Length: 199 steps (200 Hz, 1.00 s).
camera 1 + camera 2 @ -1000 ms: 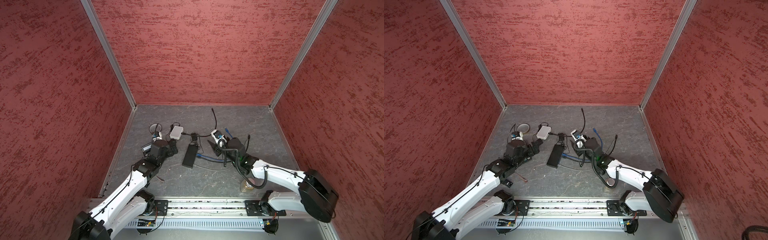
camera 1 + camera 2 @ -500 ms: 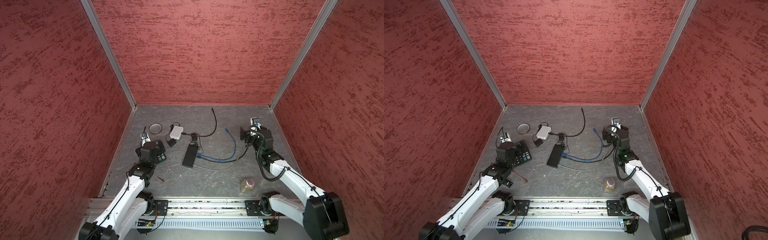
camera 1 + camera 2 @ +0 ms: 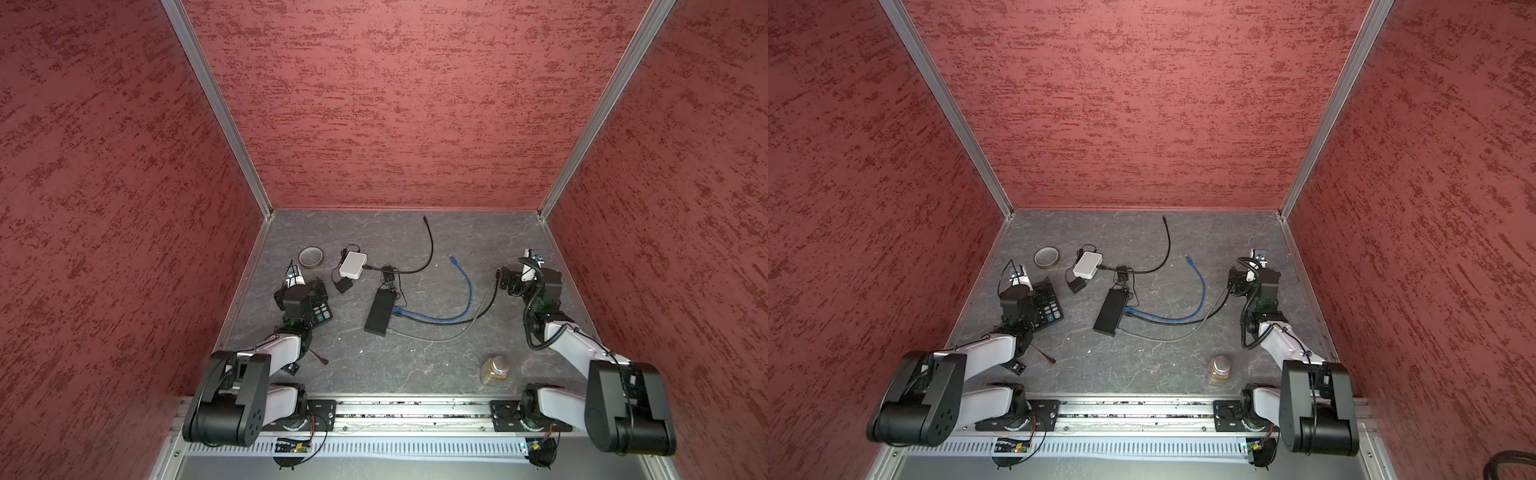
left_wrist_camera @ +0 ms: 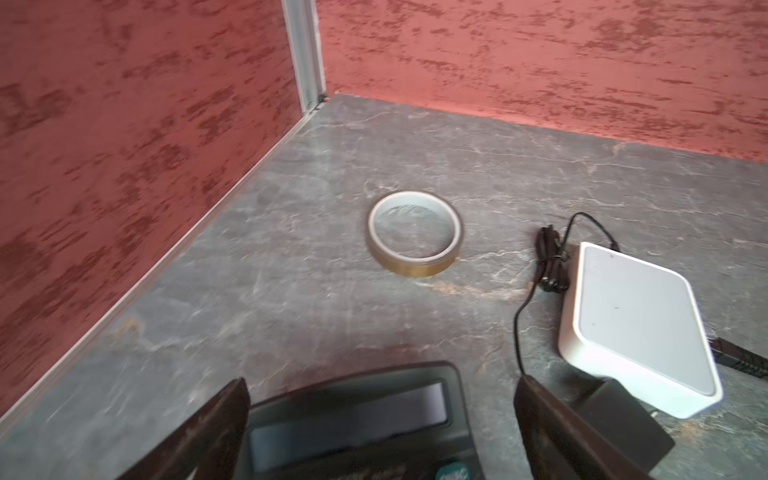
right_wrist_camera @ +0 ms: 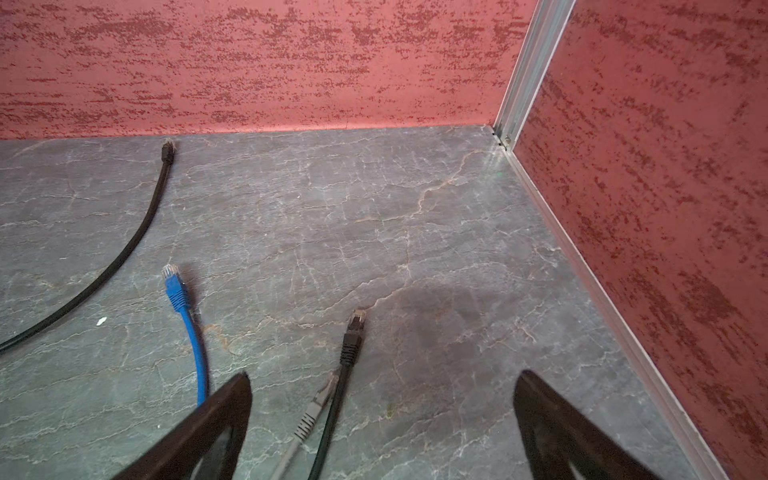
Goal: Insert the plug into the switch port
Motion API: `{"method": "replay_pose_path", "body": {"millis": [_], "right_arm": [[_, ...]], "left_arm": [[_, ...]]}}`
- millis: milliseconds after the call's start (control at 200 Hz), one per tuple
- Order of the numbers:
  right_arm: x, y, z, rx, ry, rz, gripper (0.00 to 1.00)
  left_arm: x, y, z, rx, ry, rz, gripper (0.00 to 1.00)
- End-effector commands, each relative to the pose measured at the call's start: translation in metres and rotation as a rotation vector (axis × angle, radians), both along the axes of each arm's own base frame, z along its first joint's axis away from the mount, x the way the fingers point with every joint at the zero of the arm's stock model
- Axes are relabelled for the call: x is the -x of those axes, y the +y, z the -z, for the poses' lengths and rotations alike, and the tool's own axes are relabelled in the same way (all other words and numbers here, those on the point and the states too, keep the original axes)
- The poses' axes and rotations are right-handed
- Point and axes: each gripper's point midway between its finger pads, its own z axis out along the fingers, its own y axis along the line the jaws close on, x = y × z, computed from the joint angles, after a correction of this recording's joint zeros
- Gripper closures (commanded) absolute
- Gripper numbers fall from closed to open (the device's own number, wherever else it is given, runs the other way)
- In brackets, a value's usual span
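Grey, stone-veined bench (image 3: 415,365) inside red textured walls, shown whole in both top views. Nearest the front edge, right of centre, an amber jar (image 3: 494,368) stands upright, well apart from the rest; neither wrist view includes it.

At mid-bench lies the black switch (image 3: 380,311), its long axis running front to back. A blue cable (image 3: 468,286), a black cable (image 3: 457,322) and a grey cable (image 3: 436,338) meet its right side. How deep each one sits there is too small to tell.

The left gripper (image 4: 382,380) hangs over a calculator (image 4: 353,415) near the left wall, jaws wide apart and empty. The right gripper (image 5: 384,376) hangs near the right wall, jaws equally wide apart and empty.

Only the right wrist view resolves the free cable ends. A black plug (image 5: 353,332) and a grey plug (image 5: 318,399) lie on the bench between the jaws, with a blue plug (image 5: 174,286) beside them.

The left wrist view and both top views show clearly that the white box (image 4: 636,324) and the tape roll (image 4: 415,232) lie apart. Bare bench runs from the plugs to the back right corner.
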Motion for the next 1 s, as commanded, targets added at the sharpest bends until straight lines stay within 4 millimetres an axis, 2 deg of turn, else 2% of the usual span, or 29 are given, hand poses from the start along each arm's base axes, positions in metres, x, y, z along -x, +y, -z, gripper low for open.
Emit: {"method": "replay_pose_path", "body": {"millis": [0, 125, 220, 306, 416, 511, 566, 681, 746, 992], "right_arm": [[-0.004, 0.007, -0.012, -0.034, -0.107, -0.052, 0.01], [-0.001, 0.014, -0.013, -0.048, -0.188, -0.091, 0.01], [-0.001, 0.024, -0.013, -0.059, -0.245, -0.145, 0.01], [-0.003, 0.028, -0.014, -0.052, -0.252, -0.177, 0.01], [0.002, 0.031, -0.020, -0.034, -0.308, -0.191, 0.01], [0.003, 0.038, -0.009, -0.030, -0.328, -0.236, 0.01], [0.000, 0.032, 0.003, -0.038, -0.314, -0.195, 0.01], [-0.008, 0.014, 0.005, -0.058, -0.295, -0.089, 0.01], [-0.016, 0.011, 0.009, -0.063, -0.258, -0.071, 0.01], [-0.014, 0.006, 0.008, -0.064, -0.271, -0.040, 0.01]], "left_arm": [[-0.026, -0.007, -0.047, -0.033, -0.199, 0.048, 0.01], [-0.035, -0.009, -0.035, -0.035, -0.201, 0.083, 0.00], [-0.042, -0.021, -0.023, -0.036, -0.175, 0.158, 0.00], [-0.048, -0.019, -0.016, -0.038, -0.150, 0.147, 0.00], [-0.050, -0.015, -0.014, -0.013, -0.131, 0.141, 0.00], [-0.051, -0.013, -0.015, -0.002, -0.130, 0.140, 0.00], [-0.052, -0.013, -0.015, 0.001, -0.131, 0.142, 0.00], [-0.052, -0.012, -0.014, 0.006, -0.129, 0.140, 0.00], [-0.052, -0.012, -0.014, 0.007, -0.126, 0.141, 0.00], [-0.052, -0.012, -0.015, 0.007, -0.130, 0.141, 0.00]]}}
